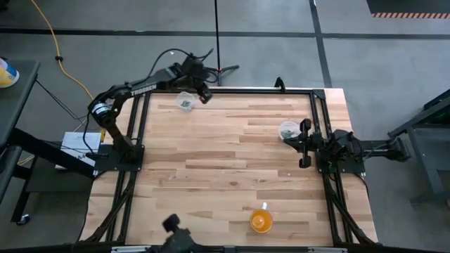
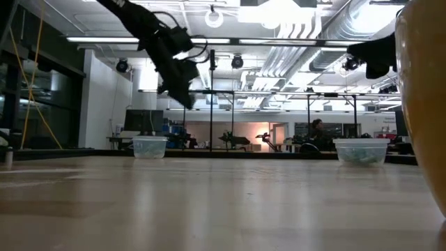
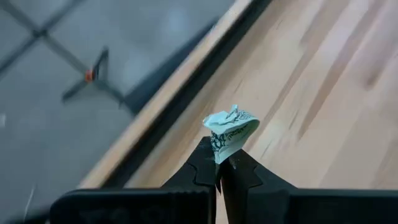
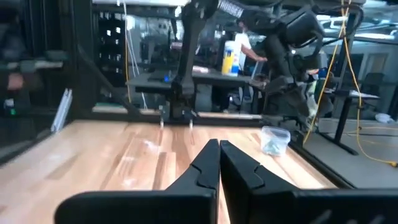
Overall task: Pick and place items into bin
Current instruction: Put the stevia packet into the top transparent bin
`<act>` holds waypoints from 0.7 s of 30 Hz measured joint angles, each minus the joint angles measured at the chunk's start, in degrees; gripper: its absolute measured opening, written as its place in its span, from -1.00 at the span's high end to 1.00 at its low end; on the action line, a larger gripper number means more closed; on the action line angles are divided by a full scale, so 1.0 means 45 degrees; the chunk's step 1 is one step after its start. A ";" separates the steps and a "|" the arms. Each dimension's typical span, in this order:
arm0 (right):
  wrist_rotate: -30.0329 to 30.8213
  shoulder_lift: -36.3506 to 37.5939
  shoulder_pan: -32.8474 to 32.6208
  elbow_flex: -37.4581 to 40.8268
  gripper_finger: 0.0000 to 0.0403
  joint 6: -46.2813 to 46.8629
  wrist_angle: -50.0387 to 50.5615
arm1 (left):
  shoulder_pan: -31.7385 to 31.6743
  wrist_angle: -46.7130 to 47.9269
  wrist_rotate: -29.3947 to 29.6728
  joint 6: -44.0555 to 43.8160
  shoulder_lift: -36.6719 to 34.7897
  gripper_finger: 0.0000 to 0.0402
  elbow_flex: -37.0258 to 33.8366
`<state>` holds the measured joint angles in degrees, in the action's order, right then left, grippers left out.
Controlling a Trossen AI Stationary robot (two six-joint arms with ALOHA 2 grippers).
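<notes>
My left gripper (image 1: pixel 204 96) hangs over the table's far edge, just right of a clear round cup (image 1: pixel 185 102) that holds small pale pieces. It is shut on one pale green-grey crumpled piece (image 3: pixel 229 132). In the low view it hovers well above the tabletop (image 2: pixel 182 89), with that cup (image 2: pixel 149 146) resting on its base below. A second clear cup (image 1: pixel 287 130) with pieces in it stands near the right edge (image 2: pixel 361 150). My right gripper (image 1: pixel 304 144) waits beside this cup with its fingers shut (image 4: pixel 219 152) on nothing. My left gripper pinches the crumpled piece by its lower edge (image 3: pixel 221 151) between its two fingertips. The rest of the piece sticks out beyond the tips. It is lifted clear of the table.
An orange cup (image 1: pixel 261 221) stands near the table's near edge and looms at the right of the low view (image 2: pixel 421 104). A black frame rail (image 1: pixel 246 90) runs along the far edge. Bare wood lies between the cups (image 1: pixel 225 154).
</notes>
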<state>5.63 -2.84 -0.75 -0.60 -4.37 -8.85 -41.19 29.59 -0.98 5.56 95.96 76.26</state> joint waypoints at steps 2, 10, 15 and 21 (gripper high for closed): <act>0.0092 0.0003 0.0000 0.0000 0.99 -0.0197 0.0131 | -0.0340 0.0766 0.0129 -0.0193 0.0000 0.81 -0.0013; 0.0538 0.0007 0.0000 0.0005 0.99 -0.0275 0.0518 | -0.1121 0.3263 0.1229 -0.0750 0.0010 0.79 -0.0046; 0.0538 0.0007 0.0000 0.0005 0.99 -0.0311 0.0525 | -0.1101 0.3347 0.1167 -0.0863 0.0010 0.80 -0.0512; 0.0533 0.0007 0.0000 0.0005 0.98 -0.0457 0.0561 | -0.1098 0.3359 0.1116 -0.0966 0.0015 0.75 -0.1253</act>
<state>8.03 -2.81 -0.75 -0.58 -6.42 -6.33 -46.13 44.71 4.04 1.21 96.03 70.63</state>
